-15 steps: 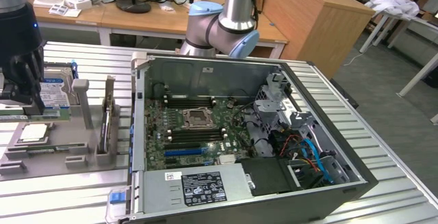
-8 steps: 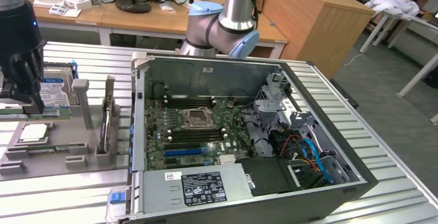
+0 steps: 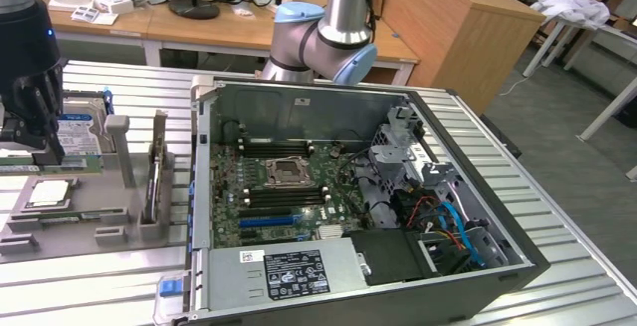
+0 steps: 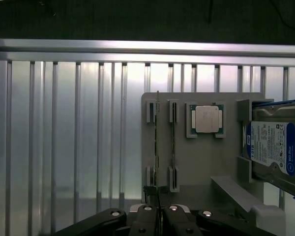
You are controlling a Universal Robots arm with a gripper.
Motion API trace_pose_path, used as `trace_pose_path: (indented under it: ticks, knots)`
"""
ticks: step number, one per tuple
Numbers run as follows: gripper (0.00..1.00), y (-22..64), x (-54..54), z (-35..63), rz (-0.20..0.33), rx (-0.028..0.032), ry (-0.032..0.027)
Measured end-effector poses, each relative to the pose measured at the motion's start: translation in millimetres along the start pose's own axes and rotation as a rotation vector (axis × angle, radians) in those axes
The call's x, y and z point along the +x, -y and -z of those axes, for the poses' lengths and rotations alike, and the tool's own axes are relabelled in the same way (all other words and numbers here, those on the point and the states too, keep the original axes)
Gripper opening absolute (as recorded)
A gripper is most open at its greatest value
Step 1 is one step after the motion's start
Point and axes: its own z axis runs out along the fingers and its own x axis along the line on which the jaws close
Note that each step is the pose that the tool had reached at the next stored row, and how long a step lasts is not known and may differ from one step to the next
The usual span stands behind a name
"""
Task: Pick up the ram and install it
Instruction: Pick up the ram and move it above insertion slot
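Note:
The ram (image 4: 157, 142) is a thin green stick seen edge-on, standing over the first pair of slots in the grey parts holder (image 4: 196, 162). My gripper (image 4: 159, 219) is at the ram's near end, its two black fingers (image 4: 146, 222) pressed close on either side of the board. I cannot tell whether the stick still sits in its slots. In the exterior view the gripper (image 3: 40, 154) hangs over the holder at the far left, with the green ram (image 3: 70, 164) just under it. The open computer case (image 3: 518, 259) lies to the right, its motherboard (image 3: 289, 184) showing black memory slots (image 3: 283, 147).
A silver processor chip (image 4: 206, 119) and a blue-labelled hard drive (image 4: 273, 147) sit on the holder beside the ram. A second slot pair (image 4: 173, 142) lies next to the first. The ribbed metal table (image 4: 64, 147) stretches away from the holder. Desks stand behind (image 3: 199, 20).

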Motion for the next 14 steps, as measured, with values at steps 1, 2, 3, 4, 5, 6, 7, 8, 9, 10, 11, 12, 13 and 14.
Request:
trace_pose_path:
  ticks: [1, 2, 3, 4, 5, 6, 7, 8, 9, 10, 11, 12, 13, 14]
  knots:
    - [0.12, 0.0, 0.0, 0.3, 0.0, -0.0001, -0.0001]
    - [0.12, -0.1, 0.0, 0.8, 0.0, -0.0003, -0.0002]
    - [0.12, 0.0, 0.0, 1.2, 0.0, -0.0002, -0.0002]
    - [0.12, 0.0, 0.0, 1.7, 0.0, 0.0001, 0.0]
    - [0.12, 0.0, 0.0, 2.5, 0.0, -0.0001, -0.0001]
    - [0.12, 0.0, 0.0, 3.2, 0.0, -0.0001, -0.0001]
    - [0.12, 0.0, 0.0, 4.1, 0.0, 0.0, 0.0]
    - [0.12, 0.0, 0.0, 5.1, 0.0, 0.0, 0.0]
    - [0.12, 0.0, 0.1, 6.1, 0.0, 0.0, 0.0]
    - [0.12, 0.0, 0.1, 7.2, 0.0, 0.0, 0.0]
    - [0.12, 0.0, 0.1, 8.2, 0.0, 0.0, 0.0]
    - [0.12, 0.0, 0.1, 9.4, 0.0, 0.0, 0.0]
    - [0.12, -0.1, 0.1, 10.6, 0.0, 0.0, 0.0]
    - [0.12, 0.0, 0.1, 11.9, 0.0, 0.0, 0.0]
